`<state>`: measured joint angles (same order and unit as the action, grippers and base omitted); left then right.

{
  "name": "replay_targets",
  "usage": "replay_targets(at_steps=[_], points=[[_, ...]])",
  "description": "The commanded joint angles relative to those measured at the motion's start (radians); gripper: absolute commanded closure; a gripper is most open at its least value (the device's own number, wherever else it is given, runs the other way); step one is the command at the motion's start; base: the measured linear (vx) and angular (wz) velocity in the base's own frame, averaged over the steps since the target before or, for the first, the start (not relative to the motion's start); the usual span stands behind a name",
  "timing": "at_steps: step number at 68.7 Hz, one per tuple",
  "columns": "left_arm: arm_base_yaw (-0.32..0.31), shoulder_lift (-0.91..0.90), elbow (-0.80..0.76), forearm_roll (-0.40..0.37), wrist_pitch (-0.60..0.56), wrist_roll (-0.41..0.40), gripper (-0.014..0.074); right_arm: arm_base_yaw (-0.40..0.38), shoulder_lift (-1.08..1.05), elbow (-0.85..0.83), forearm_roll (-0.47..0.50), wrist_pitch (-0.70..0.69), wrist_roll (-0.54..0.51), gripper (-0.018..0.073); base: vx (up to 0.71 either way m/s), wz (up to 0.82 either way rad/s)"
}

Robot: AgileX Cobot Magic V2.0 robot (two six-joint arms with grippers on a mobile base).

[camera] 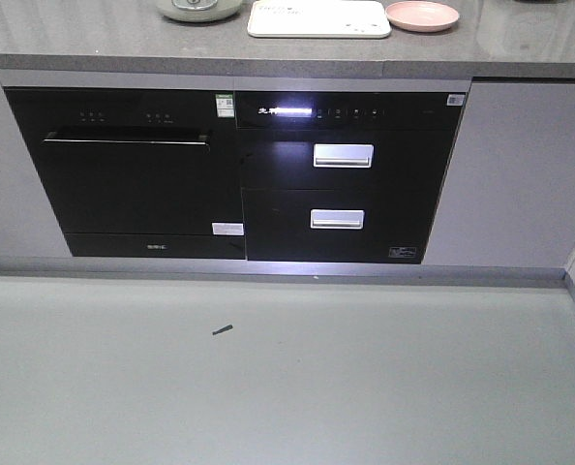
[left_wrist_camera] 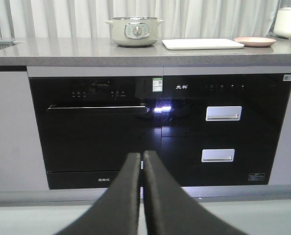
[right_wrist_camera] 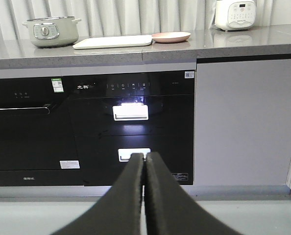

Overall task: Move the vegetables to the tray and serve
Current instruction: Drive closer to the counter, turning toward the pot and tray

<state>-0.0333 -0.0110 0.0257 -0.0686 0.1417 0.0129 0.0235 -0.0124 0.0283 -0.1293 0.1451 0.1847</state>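
The cream-white tray point(camera: 318, 18) lies flat on the grey counter, far from me; it also shows as the tray point(left_wrist_camera: 203, 43) and the tray point(right_wrist_camera: 112, 41) in the wrist views. No vegetables show in any view. My left gripper point(left_wrist_camera: 141, 155) is shut and empty, held low in front of the black appliances. My right gripper point(right_wrist_camera: 145, 156) is likewise shut with nothing in it, well below counter height. Neither gripper appears in the front view.
A round pink plate point(camera: 422, 15) sits just right of the tray. A pale green pot point(left_wrist_camera: 134, 31) stands left of it and a white rice cooker point(right_wrist_camera: 235, 14) further right. Black oven and drawer fronts point(camera: 234, 174) fill the cabinet below; a small dark scrap point(camera: 222, 330) lies on the floor.
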Motion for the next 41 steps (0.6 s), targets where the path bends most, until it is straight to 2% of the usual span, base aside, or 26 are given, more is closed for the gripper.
replay_targets(at_steps=[1,41], points=[[0.004,-0.013,0.027,-0.003,-0.077,-0.007,0.0602,-0.006,-0.002,0.015,-0.008,-0.078,-0.003,0.0562,0.10,0.00],[0.004,-0.013,0.027,-0.003,-0.077,-0.007,0.0602,-0.006,-0.002,0.015,-0.008,-0.078,-0.003,0.0562,0.09,-0.01]])
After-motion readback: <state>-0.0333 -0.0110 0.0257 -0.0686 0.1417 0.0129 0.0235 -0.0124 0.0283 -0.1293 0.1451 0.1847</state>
